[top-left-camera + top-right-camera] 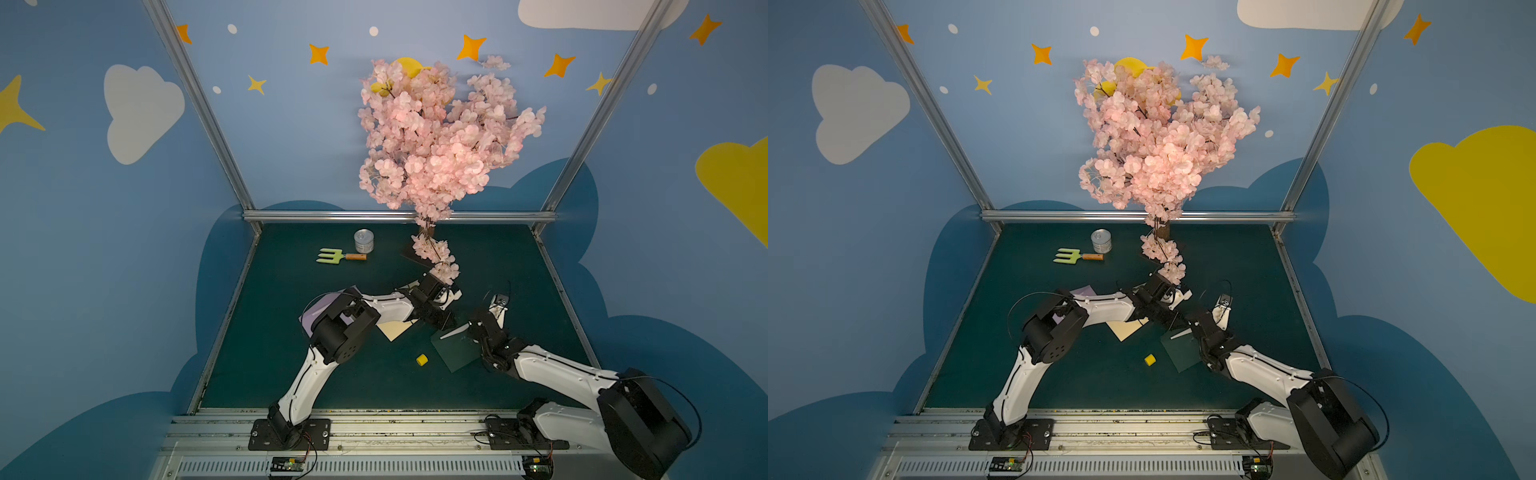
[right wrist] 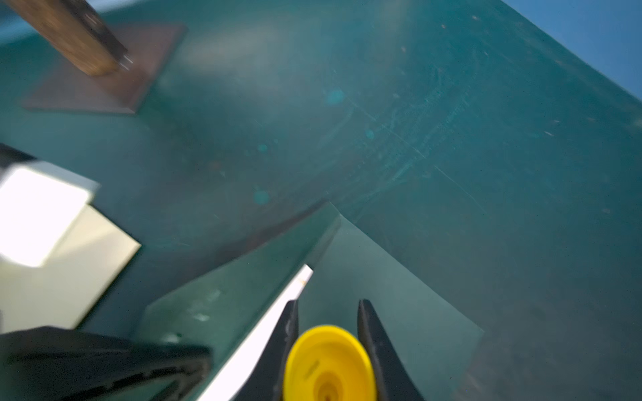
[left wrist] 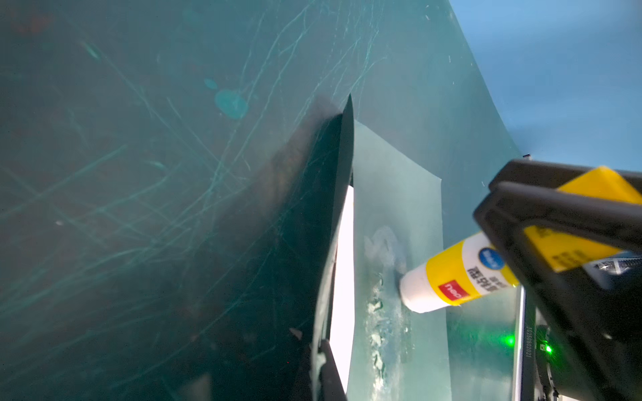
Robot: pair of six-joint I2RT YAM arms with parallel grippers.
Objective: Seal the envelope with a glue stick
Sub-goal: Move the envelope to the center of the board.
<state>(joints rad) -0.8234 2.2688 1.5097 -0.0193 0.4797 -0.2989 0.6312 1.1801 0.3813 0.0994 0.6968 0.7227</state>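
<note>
The envelope under the glue is dark green (image 1: 455, 351) (image 1: 1183, 353), lying mid-table. My left gripper (image 3: 321, 354) (image 1: 445, 325) is shut on its raised flap (image 3: 312, 243), and white paper shows inside the envelope. The right gripper (image 2: 328, 305) (image 1: 476, 337) is shut on the yellow glue stick (image 3: 451, 274) (image 2: 328, 361). The stick's white tip presses on the envelope body (image 3: 392, 208), beside whitish glue smears (image 3: 378, 312). A cream envelope (image 1: 395, 330) (image 1: 1127, 328) lies partly under my left arm. The yellow cap (image 1: 422, 360) (image 1: 1150, 360) sits loose on the mat.
A lilac envelope (image 1: 308, 322) lies under the left elbow. A tin can (image 1: 363, 241) and a green hand fork (image 1: 338, 255) sit at the back left. The pink blossom tree (image 1: 432, 137) on its brown base (image 2: 104, 80) hangs over my left wrist.
</note>
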